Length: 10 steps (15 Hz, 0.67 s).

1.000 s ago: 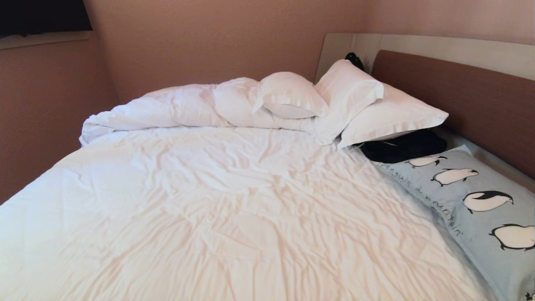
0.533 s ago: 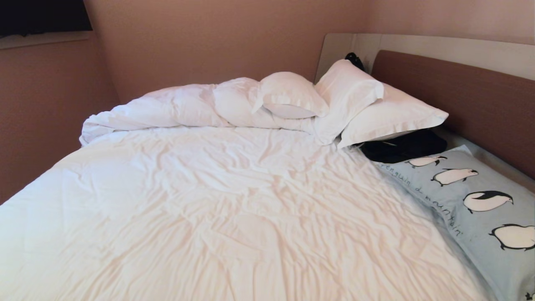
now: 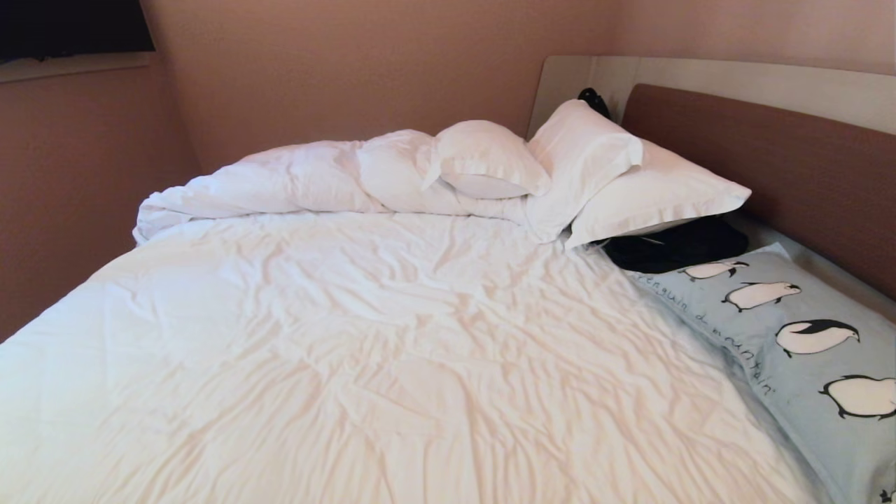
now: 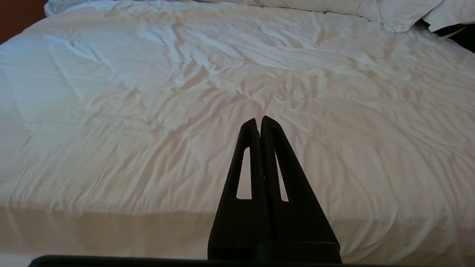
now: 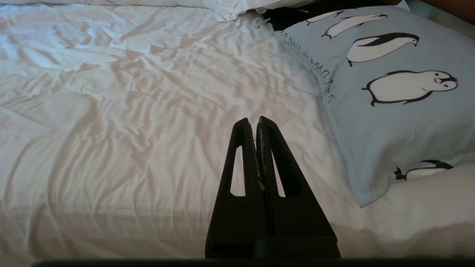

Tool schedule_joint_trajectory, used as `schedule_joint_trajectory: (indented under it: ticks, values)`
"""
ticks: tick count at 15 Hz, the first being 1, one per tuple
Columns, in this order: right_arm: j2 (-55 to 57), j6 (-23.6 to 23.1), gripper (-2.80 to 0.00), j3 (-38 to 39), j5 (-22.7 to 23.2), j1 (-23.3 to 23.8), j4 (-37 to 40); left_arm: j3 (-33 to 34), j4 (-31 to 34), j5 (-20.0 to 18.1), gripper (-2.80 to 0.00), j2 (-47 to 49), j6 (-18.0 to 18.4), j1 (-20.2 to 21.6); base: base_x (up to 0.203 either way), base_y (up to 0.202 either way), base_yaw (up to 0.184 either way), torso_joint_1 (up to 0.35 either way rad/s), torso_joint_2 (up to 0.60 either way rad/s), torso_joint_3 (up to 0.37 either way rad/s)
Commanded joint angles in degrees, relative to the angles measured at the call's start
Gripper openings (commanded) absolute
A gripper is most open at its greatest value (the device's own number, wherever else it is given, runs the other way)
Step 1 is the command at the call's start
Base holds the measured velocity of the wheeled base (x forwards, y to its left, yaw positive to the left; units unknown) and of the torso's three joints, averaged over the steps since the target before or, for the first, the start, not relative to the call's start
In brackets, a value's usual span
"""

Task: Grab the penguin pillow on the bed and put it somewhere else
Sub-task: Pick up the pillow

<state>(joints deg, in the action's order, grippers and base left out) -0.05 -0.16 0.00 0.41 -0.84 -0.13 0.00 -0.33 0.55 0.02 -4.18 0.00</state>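
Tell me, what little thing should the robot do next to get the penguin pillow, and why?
Probably open the right gripper and swing it toward the penguin pillow. Its fingers are pressed shut, holding nothing, above the bed's white sheet, with the pillow lying untouched off to that side.

Penguin pillow (image 3: 791,350) on bed (image 3: 364,350) at right, clothing bundle (image 3: 675,245) behind it, under 2 pillows (image 3: 630,175).
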Motion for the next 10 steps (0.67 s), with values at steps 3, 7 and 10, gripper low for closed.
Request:
schedule_joint_trajectory:
  ticks: [3, 7, 10]
  values:
    - [0.05, -0.02, -2.8, 0.0, 0.02, -0.04, -0.01, 0.18, -0.02, 0.07, -2.8, -0.02, -0.04, 0.0, 0.0, 0.0, 0.0, 0.0, 0.0, 0.0]
    - [0.07, -0.02, -2.8, 0.0, 0.02, -0.04, -0.04, 0.18, -0.02, 0.05, -2.8, -0.02, -0.04, 0.0, 0.0, 0.0, 0.0, 0.0, 0.0, 0.0]
    - [0.05, -0.02, -2.8, 0.0, 0.02, -0.04, -0.04, 0.13, -0.02, 0.07, -2.8, -0.02, -0.04, 0.0, 0.0, 0.0, 0.0, 0.0, 0.0, 0.0]
